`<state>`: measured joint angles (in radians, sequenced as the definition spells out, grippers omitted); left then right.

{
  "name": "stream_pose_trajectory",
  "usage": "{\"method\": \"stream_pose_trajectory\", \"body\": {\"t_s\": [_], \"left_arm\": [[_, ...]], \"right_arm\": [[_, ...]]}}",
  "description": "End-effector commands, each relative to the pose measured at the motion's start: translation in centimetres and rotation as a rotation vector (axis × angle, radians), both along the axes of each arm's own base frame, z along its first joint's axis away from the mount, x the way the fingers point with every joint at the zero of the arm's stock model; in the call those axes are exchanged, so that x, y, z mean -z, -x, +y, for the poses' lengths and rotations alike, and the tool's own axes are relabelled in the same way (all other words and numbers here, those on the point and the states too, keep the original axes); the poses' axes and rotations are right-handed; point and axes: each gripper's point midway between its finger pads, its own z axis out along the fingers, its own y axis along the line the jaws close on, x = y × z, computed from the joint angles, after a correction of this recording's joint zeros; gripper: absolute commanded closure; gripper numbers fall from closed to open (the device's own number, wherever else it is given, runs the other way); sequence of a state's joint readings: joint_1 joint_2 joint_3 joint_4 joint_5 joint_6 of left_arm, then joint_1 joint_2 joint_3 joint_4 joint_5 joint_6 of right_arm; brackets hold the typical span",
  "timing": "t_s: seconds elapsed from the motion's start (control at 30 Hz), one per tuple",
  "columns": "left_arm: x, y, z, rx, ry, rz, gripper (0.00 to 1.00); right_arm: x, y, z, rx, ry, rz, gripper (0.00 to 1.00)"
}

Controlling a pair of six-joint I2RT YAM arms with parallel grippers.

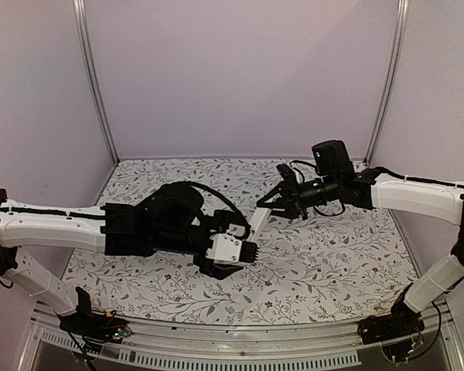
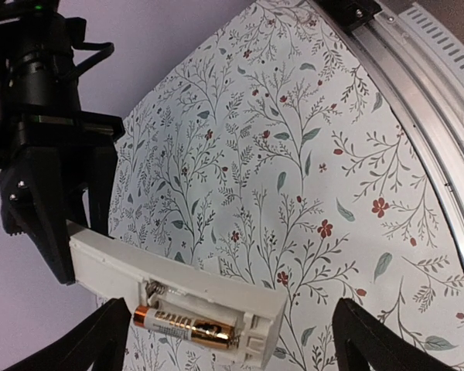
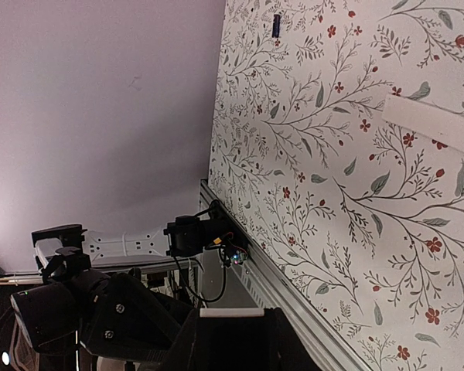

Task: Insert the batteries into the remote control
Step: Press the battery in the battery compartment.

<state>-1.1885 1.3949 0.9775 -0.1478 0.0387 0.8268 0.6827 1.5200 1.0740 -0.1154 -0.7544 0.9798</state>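
My right end effector (image 1: pixel 269 204) is pinched on one end of the remote control (image 2: pixel 116 267), holding it in the air over the middle of the surface (image 2: pixel 294 154). The remote is a slim white bar, tilted, with its free end lower and reaching toward my left end effector (image 1: pixel 236 261). At that free end the back is uncovered and the battery bay (image 2: pixel 205 305) lies bare. One gold-toned battery (image 2: pixel 185 328) sits lengthwise in the slot along the bar's edge. The slot next to it shows only white plastic and a small metal contact.

My left end effector is spread wide. Its two dark fingers (image 2: pixel 100 340) stand on either side of the remote's open end and touch neither the bar nor the battery.

My right arm rises from the near right corner, and its forearm runs level and leftward to the middle, with the wrist rolled onto its side. My left arm comes from the near left corner, its forearm stretched almost level across to the middle and stopping just short of the remote.

Down on the flowered surface lies a flat white strip (image 3: pixel 433 127), well apart from both end effectors. A small dark object (image 3: pixel 277 25) lies near the edge by the wall. It is too small for me to make out.
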Motion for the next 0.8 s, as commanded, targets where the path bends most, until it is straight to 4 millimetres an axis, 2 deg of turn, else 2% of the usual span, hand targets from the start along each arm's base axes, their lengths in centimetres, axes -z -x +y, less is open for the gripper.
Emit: {"method": "stream_pose_trajectory", "body": {"t_s": [0.0,0.43,0.77], "left_arm": [[0.29,0.06,-0.18,0.003,-0.014,0.018,0.07],[0.58,-0.43,-0.30,-0.014,-0.017,0.041,0.06],[0.84,-0.25,-0.02,-0.004,-0.030,0.037,0.13]], "right_arm": [[-1.44,-0.01,0.42,-0.010,-0.023,-0.019,1.00],[-1.66,0.04,0.42,-0.015,-0.027,-0.028,1.00],[-2.16,0.04,0.48,-0.017,-0.039,-0.036,1.00]]}}
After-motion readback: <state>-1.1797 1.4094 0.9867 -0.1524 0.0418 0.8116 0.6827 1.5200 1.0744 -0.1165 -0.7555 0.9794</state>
